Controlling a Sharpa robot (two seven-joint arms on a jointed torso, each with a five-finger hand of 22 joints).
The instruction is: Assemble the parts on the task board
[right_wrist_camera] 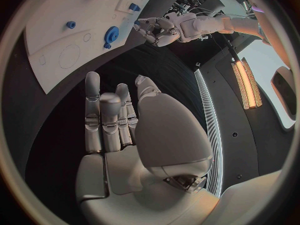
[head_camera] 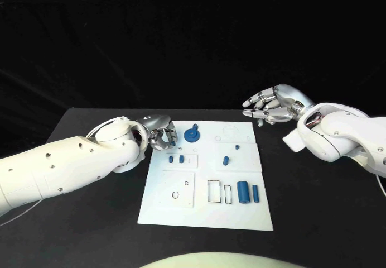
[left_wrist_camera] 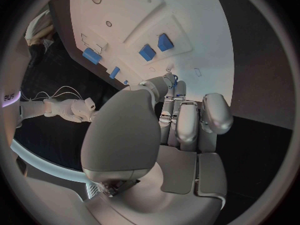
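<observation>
Pinching a small blue part [head_camera: 170, 135], left hand [head_camera: 159, 133] sits at the task board [head_camera: 206, 222] far-left corner. Right hand [head_camera: 272, 106], fingers curled and empty, hovers off its far-right corner.

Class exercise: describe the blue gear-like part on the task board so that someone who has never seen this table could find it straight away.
Start at the white task board in the middle of the black table and go to its far end. The blue gear-like part sits near the far left corner, just beside the left robot hand. It is round and the widest blue piece; the others are slim pegs, small blocks and one thick cylinder.
</observation>
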